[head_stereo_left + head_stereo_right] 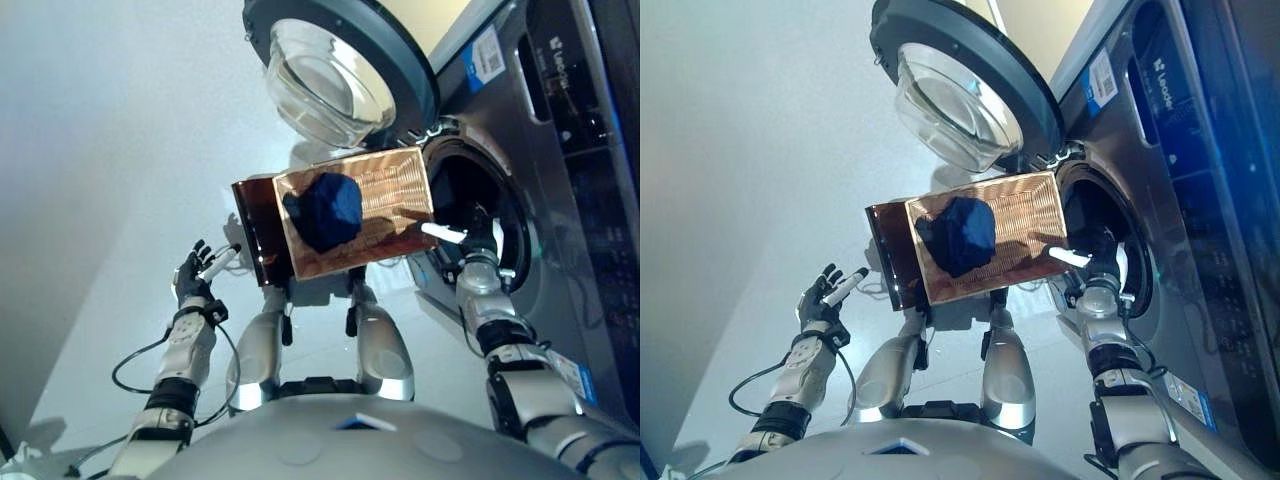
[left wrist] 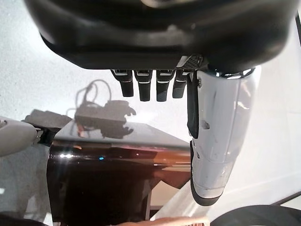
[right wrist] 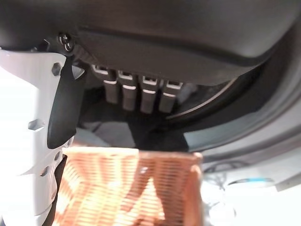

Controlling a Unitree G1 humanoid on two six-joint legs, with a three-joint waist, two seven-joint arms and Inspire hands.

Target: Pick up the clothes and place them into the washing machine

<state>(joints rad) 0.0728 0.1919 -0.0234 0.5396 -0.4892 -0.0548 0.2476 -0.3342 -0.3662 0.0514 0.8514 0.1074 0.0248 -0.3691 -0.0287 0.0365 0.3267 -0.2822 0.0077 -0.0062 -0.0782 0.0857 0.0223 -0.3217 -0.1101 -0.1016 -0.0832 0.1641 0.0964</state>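
Clothes point(image 1: 327, 210) — a dark blue bundle — lie in an orange slatted basket point(image 1: 385, 185) that sits beside the washing machine point(image 1: 560, 180), just by its round opening point(image 1: 470, 195); the door point(image 1: 335, 65) with its glass bowl stands swung wide. Right hand point(image 1: 478, 238) reaches at the mouth of the drum, fingers point(image 3: 141, 96) straight, holding nothing, just past the basket's rim. Left hand point(image 1: 198, 270) hangs apart beside a dark brown box point(image 1: 258, 235) — fingers point(image 2: 141, 87) extended, empty.
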